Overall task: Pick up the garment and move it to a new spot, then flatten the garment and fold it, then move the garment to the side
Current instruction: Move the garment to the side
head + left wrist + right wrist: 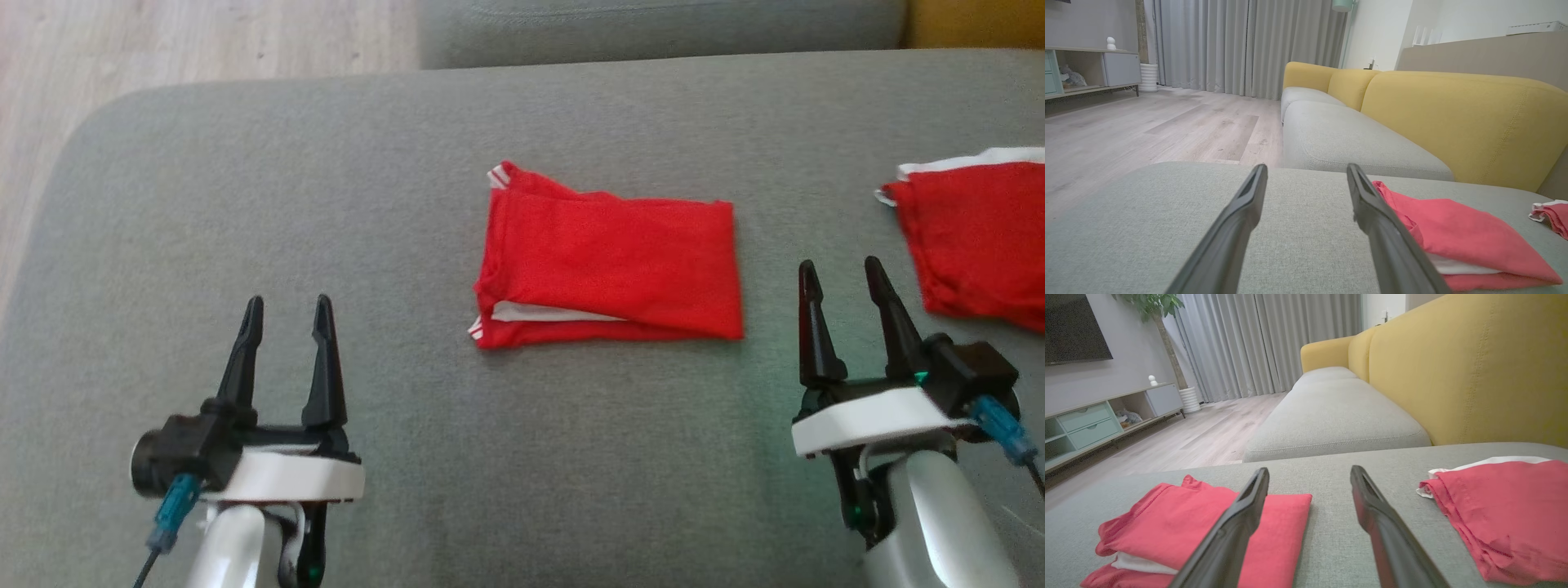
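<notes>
Garment (608, 265) lies folded, long axis left-right, hems leftward.

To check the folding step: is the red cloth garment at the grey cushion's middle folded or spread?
Folded. The red cloth garment lies as a compact rectangle of stacked layers, its white inside showing at one edge.

garment (608, 269): red cloth, matt, soft
seat cushion (408, 163): grey woven fabric, coarse, matt
floor (163, 49): pale wood planks, smooth
backrest (1453, 118): yellow fabric, stitched seams
left gripper (289, 304): dark matt plastic fingers
</notes>
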`<state>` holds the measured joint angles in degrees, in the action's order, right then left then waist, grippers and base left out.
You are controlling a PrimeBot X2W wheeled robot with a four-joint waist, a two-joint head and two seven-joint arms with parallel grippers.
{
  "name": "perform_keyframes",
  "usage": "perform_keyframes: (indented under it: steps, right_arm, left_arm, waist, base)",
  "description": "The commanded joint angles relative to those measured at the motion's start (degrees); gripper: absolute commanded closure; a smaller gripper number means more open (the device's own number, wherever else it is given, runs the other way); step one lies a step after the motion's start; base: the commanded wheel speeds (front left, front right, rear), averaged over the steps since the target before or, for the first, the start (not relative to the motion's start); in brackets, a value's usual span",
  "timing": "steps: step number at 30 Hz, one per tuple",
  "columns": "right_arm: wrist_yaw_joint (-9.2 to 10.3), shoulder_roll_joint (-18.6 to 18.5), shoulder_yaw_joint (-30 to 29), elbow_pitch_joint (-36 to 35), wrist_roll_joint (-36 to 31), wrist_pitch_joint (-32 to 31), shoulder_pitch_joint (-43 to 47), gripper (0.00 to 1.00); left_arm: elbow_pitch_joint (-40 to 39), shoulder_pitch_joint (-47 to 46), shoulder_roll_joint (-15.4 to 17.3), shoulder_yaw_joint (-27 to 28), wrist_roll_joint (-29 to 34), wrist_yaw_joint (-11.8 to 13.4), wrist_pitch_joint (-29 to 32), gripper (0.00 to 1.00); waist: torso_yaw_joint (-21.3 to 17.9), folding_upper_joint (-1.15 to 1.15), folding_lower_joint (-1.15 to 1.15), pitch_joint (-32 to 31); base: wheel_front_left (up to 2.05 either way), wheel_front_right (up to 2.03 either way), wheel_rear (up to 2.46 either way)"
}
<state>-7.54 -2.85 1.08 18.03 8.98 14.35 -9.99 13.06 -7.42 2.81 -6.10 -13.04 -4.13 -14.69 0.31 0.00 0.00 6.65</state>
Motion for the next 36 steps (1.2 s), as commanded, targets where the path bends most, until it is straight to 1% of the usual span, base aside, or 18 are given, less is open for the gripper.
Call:
perform_keyframes:
  steps: [1, 5, 10, 15, 19, 23, 24, 25, 28, 33, 34, 36]
  right_arm:
    - [0.05, 0.0, 1.1, -1.5, -0.1, -0.8, -3.2, 0.00]
    - [0.05, 0.0, 1.8, 0.1, 2.5, -3.0, -5.0, 0.00]
    - [0.05, 0.0, 0.7, 4.6, 1.9, -6.5, -9.2, 0.00]
    - [0.05, 0.0, -2.5, 12.4, 1.6, -11.3, -12.6, 0.00]
    - [0.05, 0.0, -5.3, 18.8, 0.9, -13.3, -14.6, 0.00]
    - [0.05, 0.0, -4.6, 23.7, 0.9, -13.8, -15.9, 0.00]
    - [0.05, 0.0, -3.9, 24.5, 1.1, -13.8, -16.2, 0.53]
    - [0.05, 0.0, -2.8, 25.2, 1.1, -13.7, -16.6, 1.00]
    - [0.05, 0.0, 0.0, 26.1, 0.6, -12.9, -17.5, 1.00]
    - [0.05, 0.0, 0.1, 25.3, -2.1, -9.9, -19.2, 1.00]
    - [0.05, 0.0, 0.1, 24.4, -3.5, -9.0, -19.4, 1.00]
    - [0.05, 0.0, 0.1, 23.1, -5.3, -8.4, -19.3, 1.00]
  left_arm:
    - [-2.0, -2.9, 0.2, 1.0, 0.2, -0.4, -0.3, 0.00]
    - [-2.0, -3.6, 0.1, 0.6, -0.3, -0.5, -0.3, 0.00]
    - [-1.5, -5.2, 0.1, -0.6, -2.1, -0.7, -0.3, 0.00]
    - [-1.6, -6.3, 0.1, -1.8, -3.8, -0.1, -0.3, 0.00]
    - [-1.6, -6.8, 0.1, -2.5, -5.6, 0.3, -0.3, 0.00]
    - [-1.7, -7.1, 0.1, -2.6, -5.9, 0.5, -0.3, 0.00]
    - [-1.6, -7.1, 0.1, -2.5, -5.9, 0.5, -0.3, 0.00]
    - [-1.6, -7.2, 0.1, -2.4, -5.9, 0.6, -0.3, 0.00]
    - [-1.7, -7.2, 0.1, -2.0, -5.5, 0.8, -0.3, 0.00]
    - [-1.7, -6.7, 0.1, -1.9, -4.6, 0.4, -0.3, 0.00]
    - [-1.6, -6.5, 0.1, -1.9, -4.2, 0.2, -0.3, 0.00]
    - [-1.7, -6.3, 0.1, -1.9, -3.9, 0.2, -0.3, 0.00]
  waist:
    - [1.5, 0.00, 0.00, 1.1]
    - [3.1, 0.00, 0.00, 2.6]
    - [6.5, 0.00, 0.00, 5.2]
    - [9.4, 0.00, 0.00, 6.9]
    - [11.1, 0.00, 0.00, 7.6]
    - [11.5, 0.00, 0.00, 7.9]
    - [11.5, 0.00, 0.00, 7.9]
    - [11.3, 0.00, 0.00, 7.9]
    - [9.9, 0.00, 0.00, 7.4]
    - [6.7, 0.00, 0.00, 5.7]
    - [5.2, 0.00, 0.00, 4.9]
    - [3.6, 0.00, 0.00, 4.2]
  base:
    - [0.00, 0.00, 0.00]
    - [0.00, 0.00, 0.00]
    - [0.00, 0.00, 0.00]
    - [0.00, 0.00, 0.00]
    - [0.00, 0.00, 0.00]
    - [0.00, 0.00, 0.00]
    - [0.00, 0.00, 0.00]
    - [0.00, 0.00, 0.00]
    - [0.00, 0.00, 0.00]
    - [0.00, 0.00, 0.00]
    - [0.00, 0.00, 0.00]
    - [0.00, 0.00, 0.00]
